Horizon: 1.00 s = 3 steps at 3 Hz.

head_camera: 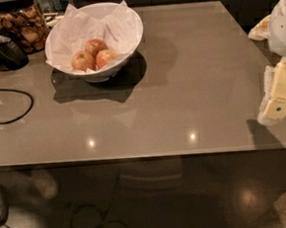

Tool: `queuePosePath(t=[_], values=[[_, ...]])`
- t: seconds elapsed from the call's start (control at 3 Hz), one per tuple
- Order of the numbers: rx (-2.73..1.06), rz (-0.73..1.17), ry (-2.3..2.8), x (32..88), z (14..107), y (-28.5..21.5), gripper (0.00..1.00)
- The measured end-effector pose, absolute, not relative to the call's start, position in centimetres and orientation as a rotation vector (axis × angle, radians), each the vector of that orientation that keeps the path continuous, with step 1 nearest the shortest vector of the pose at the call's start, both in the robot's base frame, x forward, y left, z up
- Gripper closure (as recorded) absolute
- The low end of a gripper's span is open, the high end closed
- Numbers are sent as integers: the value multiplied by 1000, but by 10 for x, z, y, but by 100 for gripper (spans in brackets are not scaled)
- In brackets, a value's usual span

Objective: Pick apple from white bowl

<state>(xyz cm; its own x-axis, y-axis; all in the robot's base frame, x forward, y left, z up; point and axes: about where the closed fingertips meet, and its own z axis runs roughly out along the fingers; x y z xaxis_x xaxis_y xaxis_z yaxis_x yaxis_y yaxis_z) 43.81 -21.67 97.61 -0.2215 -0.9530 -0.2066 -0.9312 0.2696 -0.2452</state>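
Observation:
The white bowl [129,48] stands at the table's back left, lined with crumpled white paper. Three small apples lie together in it. The reddest apple [105,58], pink-red with a pale patch, is the front right one. Two yellower apples lie to its left [82,61] and behind it [95,46]. My gripper [280,93], white and pale yellow, hangs at the right edge of the view over the table's right side. It is far from the bowl and holds nothing that I can see.
A glass jar of brown snacks [23,22] stands left of the bowl, with a dark object [7,51] in front of it. A black cable [14,106] loops on the table's left side. The table's front edge [146,158] runs across the view.

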Motion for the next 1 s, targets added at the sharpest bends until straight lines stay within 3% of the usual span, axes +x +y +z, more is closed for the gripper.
queuePosePath(t=[0.33, 0.67, 1.0], values=[[-1725, -98, 2232, 438, 976, -217, 0], [-1805, -94, 2209, 494, 985, -161, 0], [-1800, -81, 2194, 494, 985, -163, 0]])
